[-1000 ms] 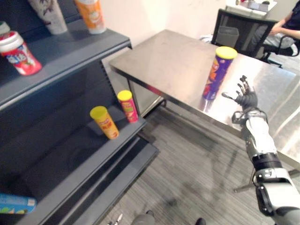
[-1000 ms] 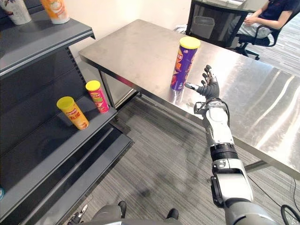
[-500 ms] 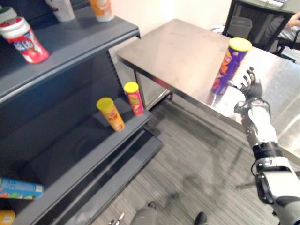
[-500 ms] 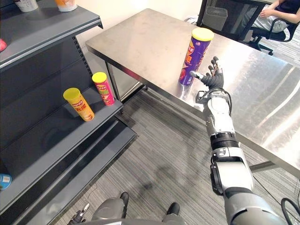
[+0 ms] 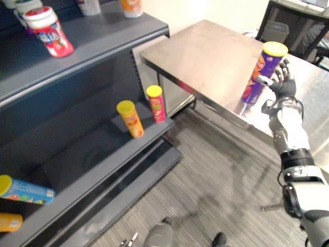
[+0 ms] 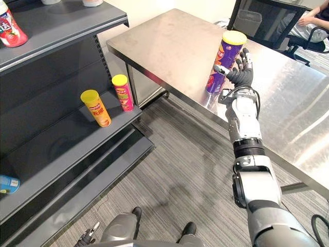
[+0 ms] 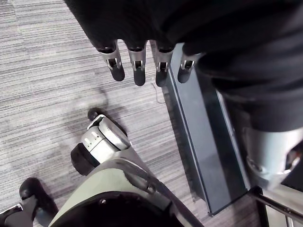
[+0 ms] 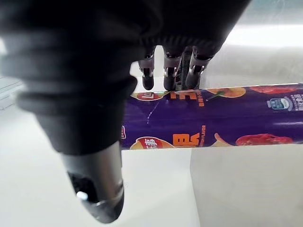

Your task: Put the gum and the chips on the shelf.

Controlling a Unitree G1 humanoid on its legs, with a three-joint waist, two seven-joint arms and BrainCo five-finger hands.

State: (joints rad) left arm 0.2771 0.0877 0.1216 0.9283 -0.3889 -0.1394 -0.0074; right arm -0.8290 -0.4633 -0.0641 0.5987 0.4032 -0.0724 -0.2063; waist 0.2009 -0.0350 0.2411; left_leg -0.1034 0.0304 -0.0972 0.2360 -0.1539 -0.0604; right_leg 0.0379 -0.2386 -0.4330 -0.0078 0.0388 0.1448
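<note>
One purple chips can stands on the table — right hand beside it, fingers spread; left hand relaxed

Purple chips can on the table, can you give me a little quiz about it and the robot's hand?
1. True or false: the purple chips can stands upright on the steel table.
2. The right hand is: A) curled round the can, B) open beside the can, C) flat on the floor.
3. On the shelf, which stands nearer the table, the yellow can or the red can?
Key: 1 true; 2 B; 3 the red can.
</note>
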